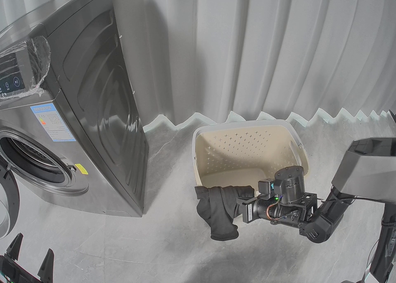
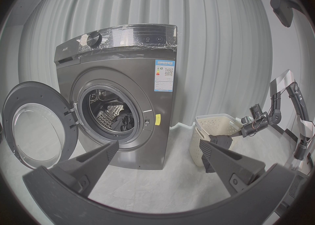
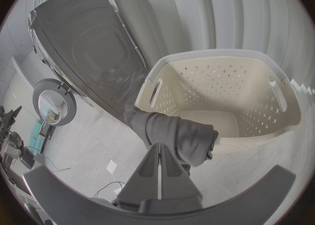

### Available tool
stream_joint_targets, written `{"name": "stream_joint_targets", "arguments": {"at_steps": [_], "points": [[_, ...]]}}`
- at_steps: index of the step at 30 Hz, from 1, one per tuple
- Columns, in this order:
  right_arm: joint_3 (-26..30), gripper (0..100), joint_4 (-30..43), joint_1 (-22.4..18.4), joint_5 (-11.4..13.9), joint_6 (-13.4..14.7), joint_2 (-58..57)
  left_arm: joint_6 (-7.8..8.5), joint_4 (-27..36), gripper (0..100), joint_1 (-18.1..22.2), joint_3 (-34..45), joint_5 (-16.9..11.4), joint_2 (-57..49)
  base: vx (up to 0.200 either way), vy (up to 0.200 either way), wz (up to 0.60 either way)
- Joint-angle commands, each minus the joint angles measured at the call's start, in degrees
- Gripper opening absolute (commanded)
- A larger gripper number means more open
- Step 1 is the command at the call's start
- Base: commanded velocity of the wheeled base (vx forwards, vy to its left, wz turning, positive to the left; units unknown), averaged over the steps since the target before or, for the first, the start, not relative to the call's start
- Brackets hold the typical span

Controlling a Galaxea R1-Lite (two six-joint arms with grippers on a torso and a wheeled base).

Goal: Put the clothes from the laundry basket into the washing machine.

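Dark garment [image 1: 218, 211], clothes entry one: where is it lying? (Clerk)

It is hanging over the near rim of the laundry basket [image 1: 247, 123], at the corner closer to the washing machine [image 1: 99, 90]. Part of it is drooping outside the basket wall. (Checker)

Long axis and heading? (Clerk)

It is running along that rim from the right gripper [image 1: 240, 207] toward the machine, then bending downward. The free end is pointing at the floor [image 1: 165, 238]; whether it is touching the floor, I cannot tell. (Checker)

Grip? (Clerk)

The right gripper's fingers are pressing together on nothing, right beside the bunched end of the garment, just above the rim. (Checker)

Entry two? (Clerk)

Dark clothes [image 2: 126, 122] are lying inside the drum [image 2: 108, 111], low and toward the front. The door [image 2: 36, 124] is standing wide open on the side away from the basket. (Checker)

Other arm? (Clerk)

The left gripper [image 2: 157, 145] is hanging low in front of the machine, well apart from the basket. Its fingers are standing wide apart and pointing toward the machine's front. (Checker)
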Motion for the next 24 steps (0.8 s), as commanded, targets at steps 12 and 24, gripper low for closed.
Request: {"name": "stream_joint_targets", "arguments": {"at_steps": [12,24], "points": [[5.99,100,-4.15,-1.16,-0.1,-0.54,-0.91,-0.03,0.0,100,-0.02,0.92,0.0,-0.93,0.0,0.0,0.0],[-2.27,100,-5.91,-2.3,0.69,-4.32,9.73,-0.03,0.0,100,0.07,0.92,0.0,-0.93,0.0,0.0,0.0]]}}
